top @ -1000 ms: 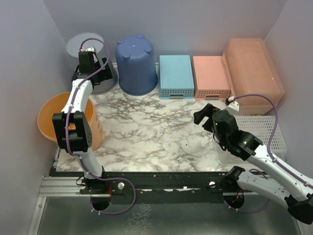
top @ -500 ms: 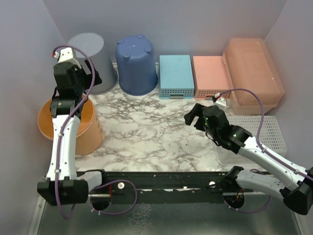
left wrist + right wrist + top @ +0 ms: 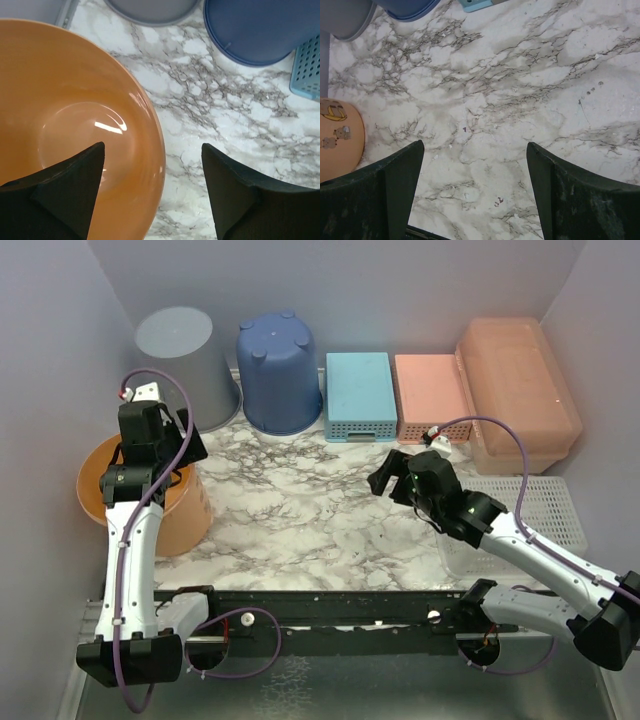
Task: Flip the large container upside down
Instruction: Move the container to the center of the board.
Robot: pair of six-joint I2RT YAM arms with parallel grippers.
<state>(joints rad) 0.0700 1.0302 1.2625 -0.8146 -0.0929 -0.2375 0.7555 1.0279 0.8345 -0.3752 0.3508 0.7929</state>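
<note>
My right arm covers much of the marble table's [image 3: 300, 510] right side. The large container [image 3: 518, 390] is the orange bucket, just below my left gripper. A cable crosses its near edge, and both wrist cameras catch it. My left arm half hides the orange bucket [image 3: 192, 508] at near left. The left gripper [image 3: 152, 147] hangs wide apart over the bucket's rim, holding nothing. The right gripper [image 3: 474, 145] is spread wide over bare marble.
</note>
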